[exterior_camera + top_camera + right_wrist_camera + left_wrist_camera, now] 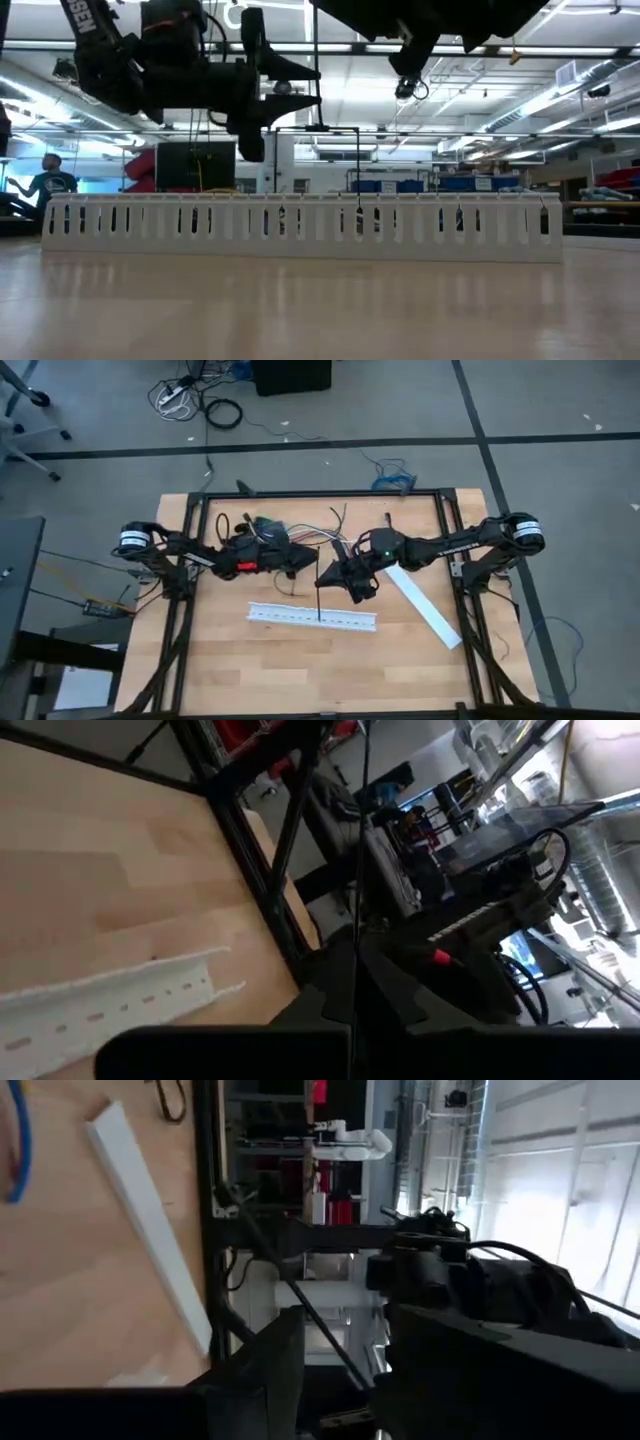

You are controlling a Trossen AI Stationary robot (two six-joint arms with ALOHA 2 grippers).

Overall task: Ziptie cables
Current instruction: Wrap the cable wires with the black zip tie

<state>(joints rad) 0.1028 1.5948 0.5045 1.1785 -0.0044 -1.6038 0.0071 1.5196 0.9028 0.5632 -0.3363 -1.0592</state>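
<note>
On the left of the light wooden counter [300, 670], the left gripper [303, 557] hangs above the surface, pointing toward the middle. How far its dark fingers are parted cannot be told from any view. Just behind it, near the far side of the black metal frame [440, 520], lies the small bunch of thin loose cables [325, 525] in white, red, blue and black, fanning out on the wood.

At the centre, the very thin, straight black plastic ziptie [318, 582] runs from between the two grippers down toward the long white slotted plastic channel [312, 617], which lies across the counter nearer the front edge. In the low view the strap [359, 175] ends in the air above the channel's wall [300, 226].

To the right, the right gripper [338, 572] is closed on the ziptie. In its wrist view the strap [362, 870] rises from between the pinched fingers. A flat white plastic strip [424, 604] lies diagonally further right.
</note>
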